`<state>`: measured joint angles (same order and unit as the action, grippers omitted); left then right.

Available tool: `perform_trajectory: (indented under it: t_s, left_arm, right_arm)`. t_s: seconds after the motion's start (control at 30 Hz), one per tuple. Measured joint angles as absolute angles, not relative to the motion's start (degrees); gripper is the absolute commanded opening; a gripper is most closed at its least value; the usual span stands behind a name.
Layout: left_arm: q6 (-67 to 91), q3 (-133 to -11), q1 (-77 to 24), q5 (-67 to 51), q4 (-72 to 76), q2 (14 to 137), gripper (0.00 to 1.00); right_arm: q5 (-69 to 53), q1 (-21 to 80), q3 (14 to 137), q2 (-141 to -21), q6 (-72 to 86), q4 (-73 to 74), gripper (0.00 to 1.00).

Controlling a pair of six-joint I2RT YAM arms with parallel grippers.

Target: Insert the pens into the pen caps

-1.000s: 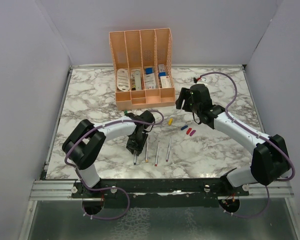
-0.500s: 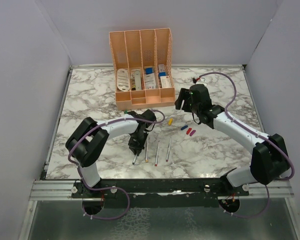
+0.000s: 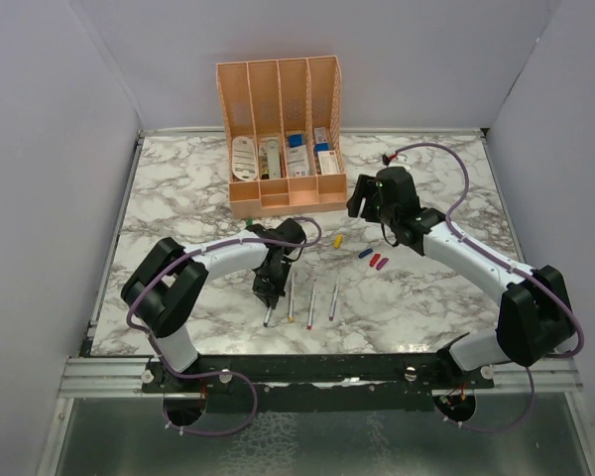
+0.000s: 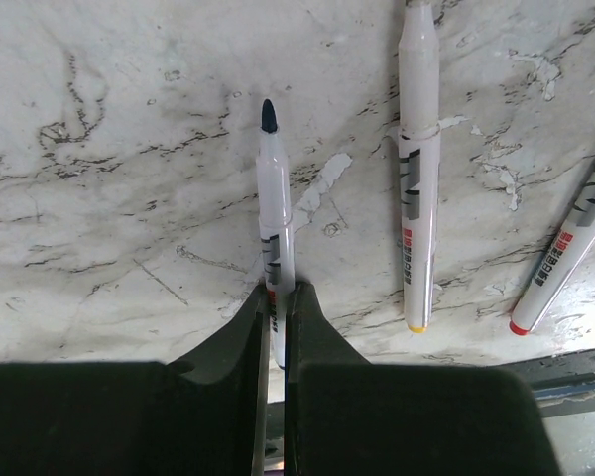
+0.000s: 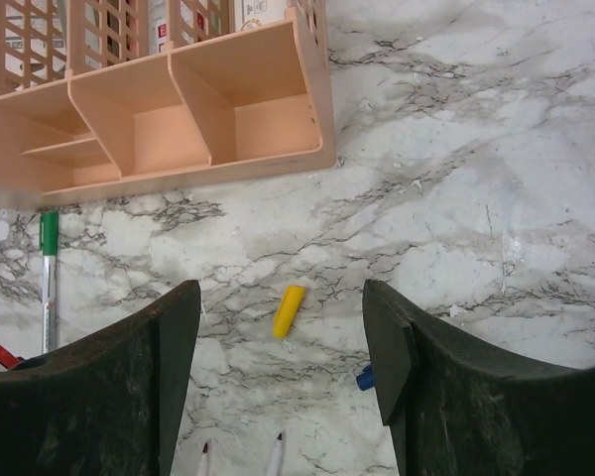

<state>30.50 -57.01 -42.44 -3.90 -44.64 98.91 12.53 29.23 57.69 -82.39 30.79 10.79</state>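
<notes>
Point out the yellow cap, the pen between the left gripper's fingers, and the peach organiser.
yellow cap (image 5: pixel 289 310), right wrist view, mid-body.
dark-tipped pen (image 4: pixel 275 223), left wrist view, white barrel below the tip.
peach organiser (image 5: pixel 228 171), right wrist view, front lip.

Marble table (image 3: pixel 178 188) with loose pens (image 3: pixel 310 297), small caps (image 3: pixel 377 260), peach organiser (image 3: pixel 283 207)

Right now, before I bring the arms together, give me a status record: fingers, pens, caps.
left fingers: shut on blue-tipped pen
right fingers: open, empty; yellow cap ahead of them
loose pens nearby: yellow-ended pen, red-ended pen
other caps: blue cap, red cap, magenta cap, loose on table
</notes>
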Motion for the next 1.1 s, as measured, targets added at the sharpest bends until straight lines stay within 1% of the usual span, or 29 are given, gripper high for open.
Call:
perform_trajectory:
  t_s: [0.3, 0.47, 0.63, 0.83, 1.1]
  left_arm:
    - [31.55, -56.45, -42.5, -2.92, -43.88, 97.73, 0.0]
    - [31.79, -56.53, -42.81, -0.95, -43.11, 96.14, 0.0]
    - [31.0, -58.15, -42.83, 5.41, -41.17, 96.03, 0.0]
    - [29.82, -62.3, -42.7, 11.53, -40.97, 93.21, 0.0]
    - [26.96, -65.78, -42.72, 16.62, -40.27, 87.81, 0.0]
  right_arm:
    - [12.69, 29.23, 57.69, -83.07, 30.76, 11.18, 0.64]
    - [13.3, 29.23, 57.76, -84.71, 30.81, 13.8, 0.63]
    - [14.15, 29.23, 57.76, -86.02, 32.03, 17.3, 0.61]
    - [13.74, 29.23, 57.71, -88.42, 35.33, 21.32, 0.53]
    - [9.06, 29.23, 55.35, -88.44, 37.5, 22.65, 0.52]
